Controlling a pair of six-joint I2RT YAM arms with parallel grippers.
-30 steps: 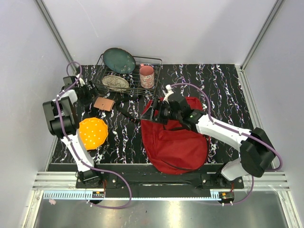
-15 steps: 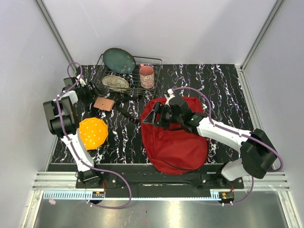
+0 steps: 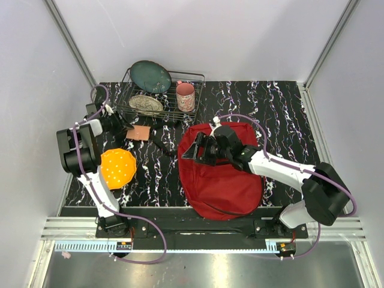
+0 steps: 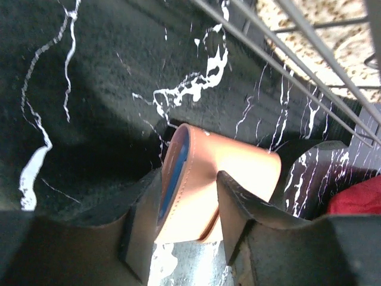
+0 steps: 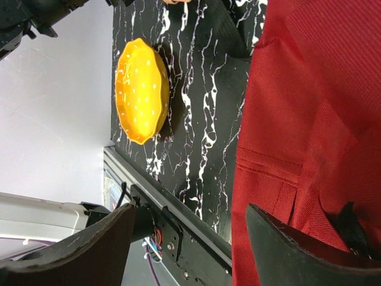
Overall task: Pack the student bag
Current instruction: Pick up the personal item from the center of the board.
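We read the left gripper (image 4: 189,179) as pinched on the tan case (image 4: 238,173), which is lying flat just beside the dish rack (image 3: 162,99). The student bag (image 3: 225,180) lies flat to its right, long axis near-to-far, under the right gripper (image 5: 191,210), whose jaws stand wide and empty

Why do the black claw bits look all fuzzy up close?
Left wrist view: the left claw sits too near the lens, so it blurs, while the tan wallet looks sharper. Right wrist view: right claw blurs too; yellow plate is crisp.
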